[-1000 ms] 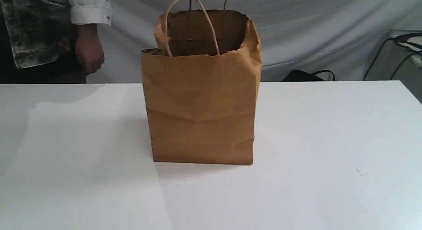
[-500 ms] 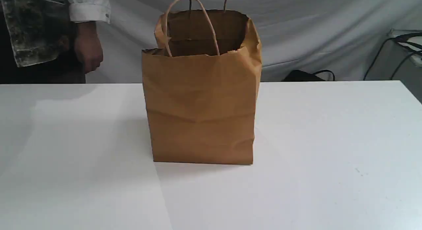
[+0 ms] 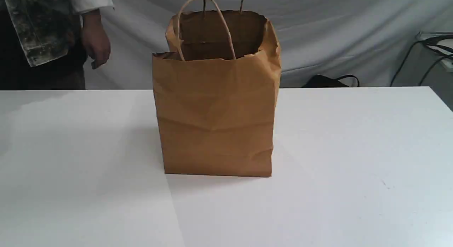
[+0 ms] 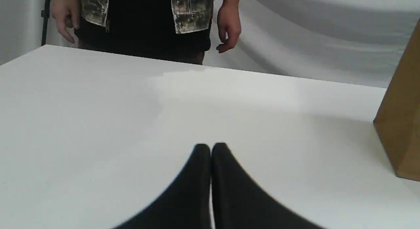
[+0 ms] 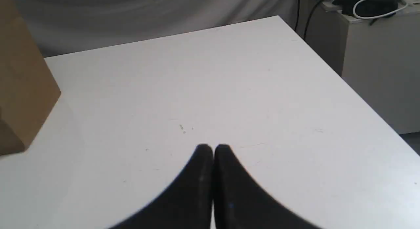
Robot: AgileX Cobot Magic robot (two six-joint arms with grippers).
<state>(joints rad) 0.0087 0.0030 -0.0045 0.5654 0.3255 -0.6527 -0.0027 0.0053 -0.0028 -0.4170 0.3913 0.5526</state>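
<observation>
The brown paper bag [image 3: 216, 116] stands upright and open at the centre of the worktop [image 3: 354, 151], with a bystander's hand [image 3: 95, 45] at its 10 o'clock, beyond the far edge. The left gripper [image 4: 211, 147] and right gripper [image 5: 213, 147] hover over bare worktop, fingers pressed together on nothing, apart from the bag. It looks light, thin and easily crumpled; the 2 twisted handles [image 3: 223, 22] at its 12 o'clock seem the safest hold.

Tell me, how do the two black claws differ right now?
The left claw points toward a person standing behind the white table; the right claw points toward a grey cabinet with cables. The table before the left claw looks unmarked; before the right claw it has small specks. Both are black, shut, empty and apart from the brown paper bag.
</observation>
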